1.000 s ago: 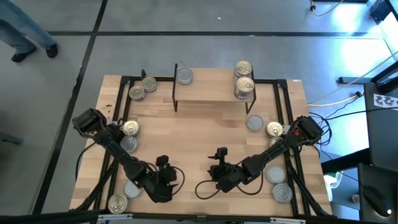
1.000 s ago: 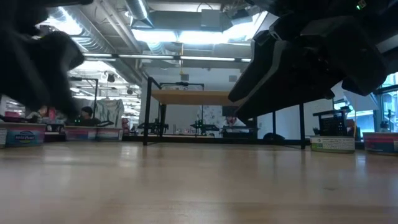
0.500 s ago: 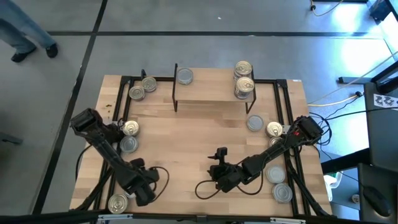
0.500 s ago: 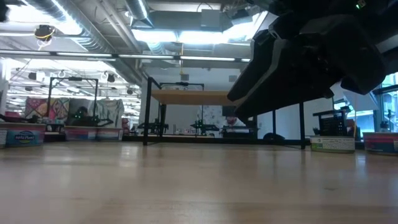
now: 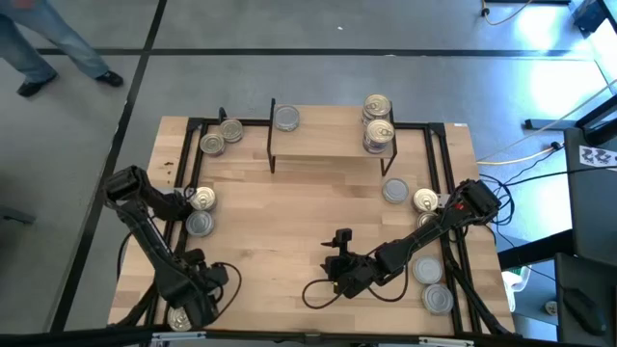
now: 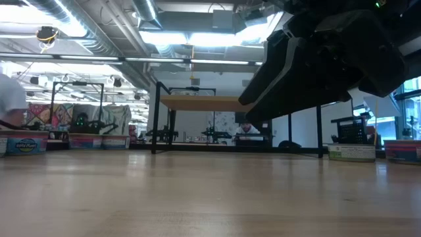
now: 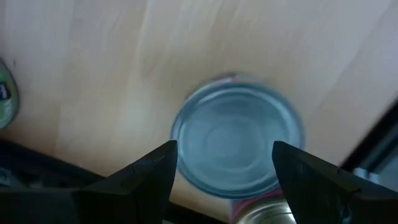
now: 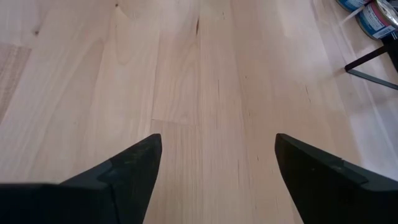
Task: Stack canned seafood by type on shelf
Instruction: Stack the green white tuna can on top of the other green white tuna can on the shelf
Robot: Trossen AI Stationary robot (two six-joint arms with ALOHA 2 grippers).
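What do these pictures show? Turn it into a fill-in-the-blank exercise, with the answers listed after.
1. The left gripper hangs over a can whose top is ____ in colour.
2. The left gripper's jaws stand ____.
3. The right gripper hangs over bare ____, with no can beneath it.
4. Seen from above, the shelf shows ____ can tops.

Missing words: silver; open; table; three.

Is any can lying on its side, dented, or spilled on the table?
Nothing stands out. The cans in view sit flat, top up, on the table, and the three on the shelf are upright. No spill shows.
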